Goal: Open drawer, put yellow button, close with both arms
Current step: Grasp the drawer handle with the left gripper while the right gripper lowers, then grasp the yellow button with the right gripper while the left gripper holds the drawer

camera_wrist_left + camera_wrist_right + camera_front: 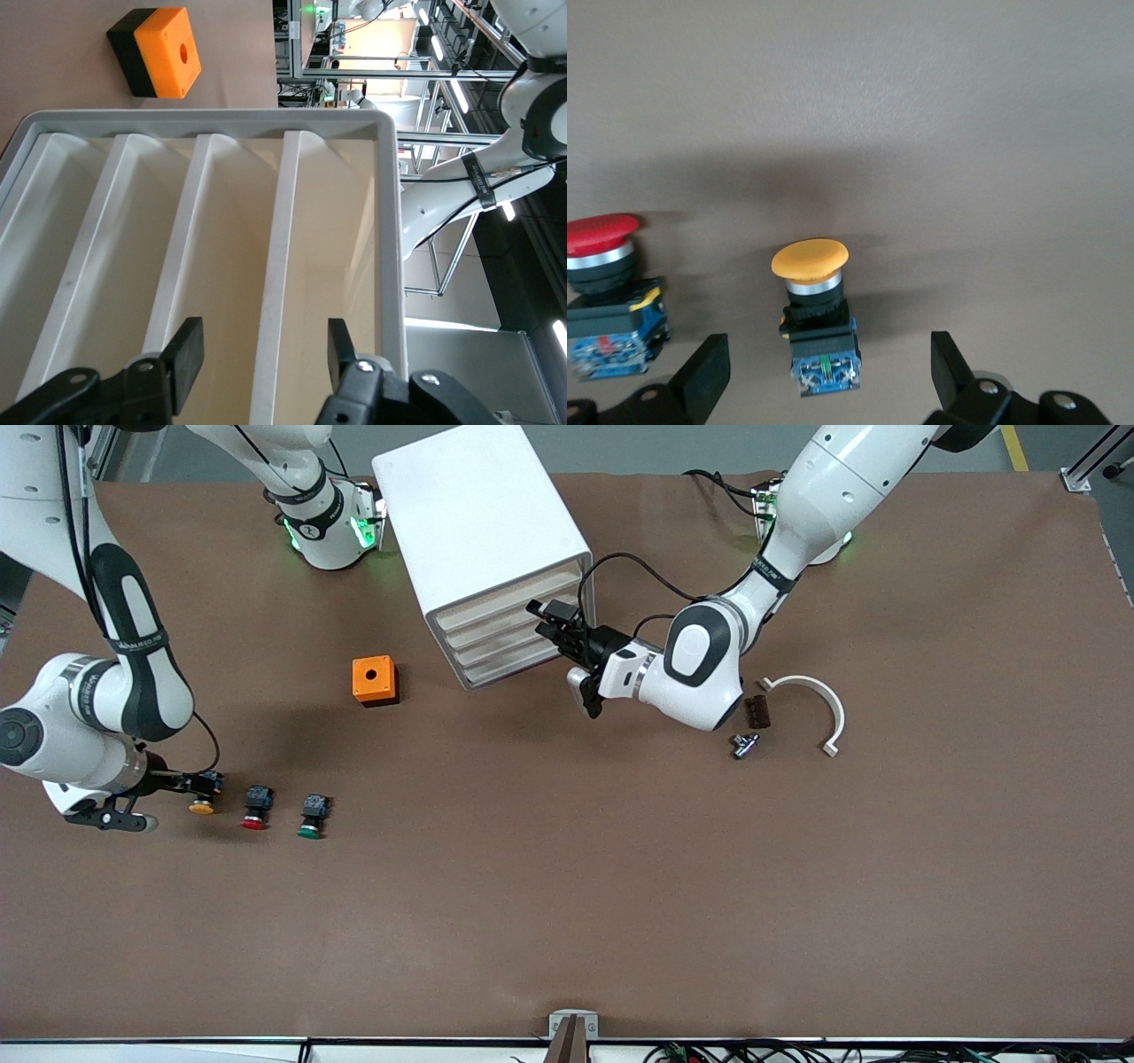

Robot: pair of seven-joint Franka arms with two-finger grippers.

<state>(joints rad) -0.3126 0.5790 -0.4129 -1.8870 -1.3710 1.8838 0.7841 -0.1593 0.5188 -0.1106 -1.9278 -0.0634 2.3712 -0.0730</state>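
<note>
Front view: my right tool (182, 782) is sitting low at the right arm's end of the tabletop (567, 921), its fingers (700, 376) spread wide on either side of the yellow button (203, 801) without touching it. The button is lying on its side, smooth domed cap over a black and blue body. The red button (255, 810) is lying just beside it, apart, and the green button (312, 817) next along the same row. Bare brown matte surface is stretching wide nearer the camera.

My left tool (556, 633) is sitting at the front of the white drawer cabinet (483, 540), fingers (186, 359) partly open and straddling one of the drawer fronts (275, 292); whether they are touching it I cannot tell. All the drawers are showing shut, smooth glossy plastic with recessed lips.

An orange box (375, 680) with a round hole in its top is standing beside the cabinet, apart. Near the left arm, a curved white bracket (819, 704), a dark brown block (757, 712) and a small metal fitting (744, 744) are lying.
</note>
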